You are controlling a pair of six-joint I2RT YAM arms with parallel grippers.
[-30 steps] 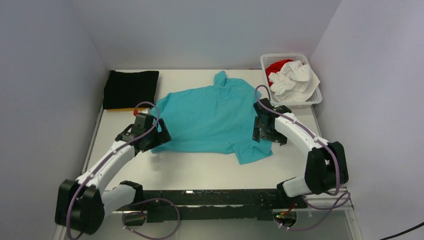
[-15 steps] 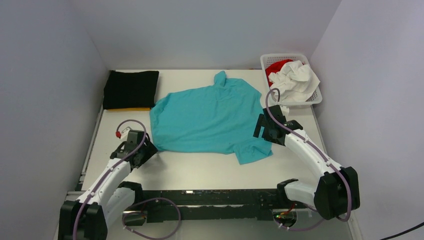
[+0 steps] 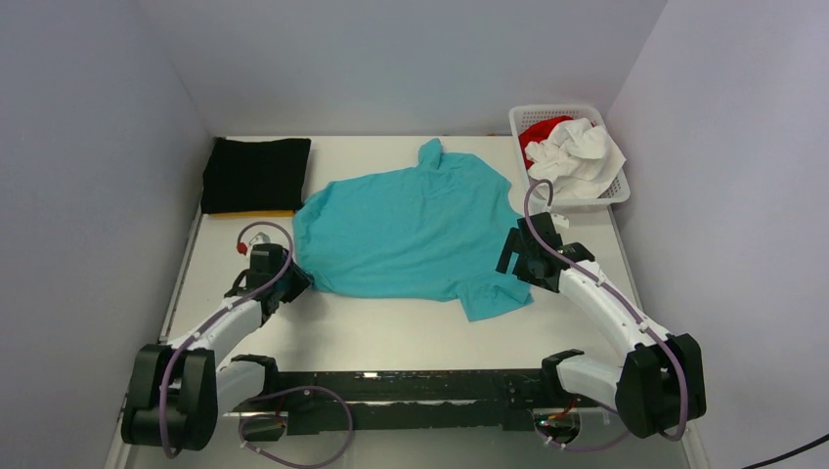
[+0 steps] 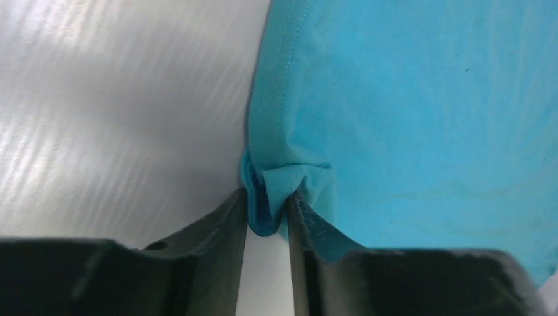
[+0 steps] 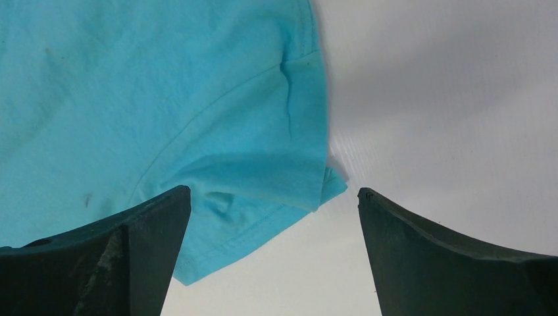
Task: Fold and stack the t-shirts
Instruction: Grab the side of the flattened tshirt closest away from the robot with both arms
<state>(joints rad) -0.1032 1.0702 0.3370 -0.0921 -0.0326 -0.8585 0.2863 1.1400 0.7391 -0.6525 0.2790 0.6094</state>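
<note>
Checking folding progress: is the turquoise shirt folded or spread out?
Spread out. The turquoise shirt lies flat on the table, both sleeves out, with no fold across it; the left gripper pinches one edge.

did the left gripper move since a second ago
Yes. The left gripper has lowered toward the table and now pinches a corner of the turquoise shirt.

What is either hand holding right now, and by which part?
The left hand pinches the turquoise t-shirt by a small bunch of its hemmed edge. The right hand is open, holding nothing.
</note>
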